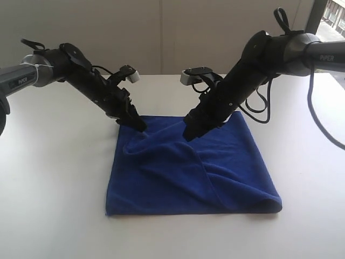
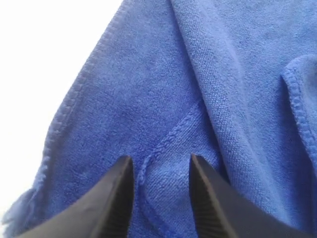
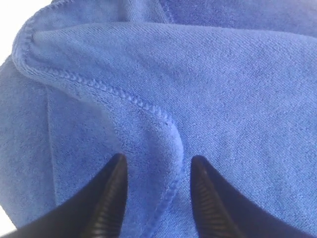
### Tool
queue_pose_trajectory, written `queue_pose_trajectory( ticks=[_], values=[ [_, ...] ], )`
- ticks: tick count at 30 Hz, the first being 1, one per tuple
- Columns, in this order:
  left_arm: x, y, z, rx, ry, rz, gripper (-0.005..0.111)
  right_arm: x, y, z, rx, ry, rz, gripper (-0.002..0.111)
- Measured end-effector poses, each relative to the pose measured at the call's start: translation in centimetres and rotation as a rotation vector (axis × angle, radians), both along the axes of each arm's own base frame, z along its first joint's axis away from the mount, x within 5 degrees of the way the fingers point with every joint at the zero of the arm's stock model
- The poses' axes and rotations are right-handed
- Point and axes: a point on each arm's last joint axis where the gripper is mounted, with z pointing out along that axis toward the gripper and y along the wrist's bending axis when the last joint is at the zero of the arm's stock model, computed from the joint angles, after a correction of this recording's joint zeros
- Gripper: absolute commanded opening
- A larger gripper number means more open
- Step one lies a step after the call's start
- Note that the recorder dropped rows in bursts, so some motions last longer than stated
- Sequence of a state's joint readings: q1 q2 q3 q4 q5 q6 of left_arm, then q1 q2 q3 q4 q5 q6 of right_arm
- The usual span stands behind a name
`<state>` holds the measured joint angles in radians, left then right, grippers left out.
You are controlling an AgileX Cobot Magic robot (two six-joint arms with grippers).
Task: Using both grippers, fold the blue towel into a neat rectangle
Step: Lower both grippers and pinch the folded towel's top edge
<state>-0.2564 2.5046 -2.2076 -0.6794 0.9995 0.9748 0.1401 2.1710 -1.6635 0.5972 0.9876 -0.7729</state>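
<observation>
White table carries the blue towel at centre, roughly square w/ layers doubled; soft ridges run from 11 toward 5 o'clock and the 5 o'clock corner puffs up, so not a neat rectangle yet, I'd judge. Both arms lean in over the far edge, left gripper at the towel's 11 o'clock, right gripper at 12, prob. to take that edge for a fold toward 6. Each has jaws moderately apart, straddling a stitched hem, w/ no firm pinch visible.
</observation>
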Motion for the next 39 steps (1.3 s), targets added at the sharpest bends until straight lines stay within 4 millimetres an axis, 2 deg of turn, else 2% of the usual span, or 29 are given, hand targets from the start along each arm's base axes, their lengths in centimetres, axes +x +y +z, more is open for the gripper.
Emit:
queue_pose_trajectory(
  ticks=[12,17,33,39],
  values=[
    [0.3,0.1,-0.1,0.019,-0.034,0.005,0.043,0.0,0.0,0.0,-0.002,0.000,0.001,0.040],
    [0.1,0.0,-1.3,0.012,0.014,-0.013,0.043,0.0,0.0,0.0,-0.002,0.000,0.001,0.040],
    [0.2,-0.1,-1.2,0.000,0.015,-0.008,0.043,0.0,0.0,0.0,-0.002,0.000,0.001,0.040],
    [0.2,-0.1,-1.2,0.000,0.015,-0.005,0.037,0.0,0.0,0.0,-0.002,0.000,0.001,0.040]
  ],
)
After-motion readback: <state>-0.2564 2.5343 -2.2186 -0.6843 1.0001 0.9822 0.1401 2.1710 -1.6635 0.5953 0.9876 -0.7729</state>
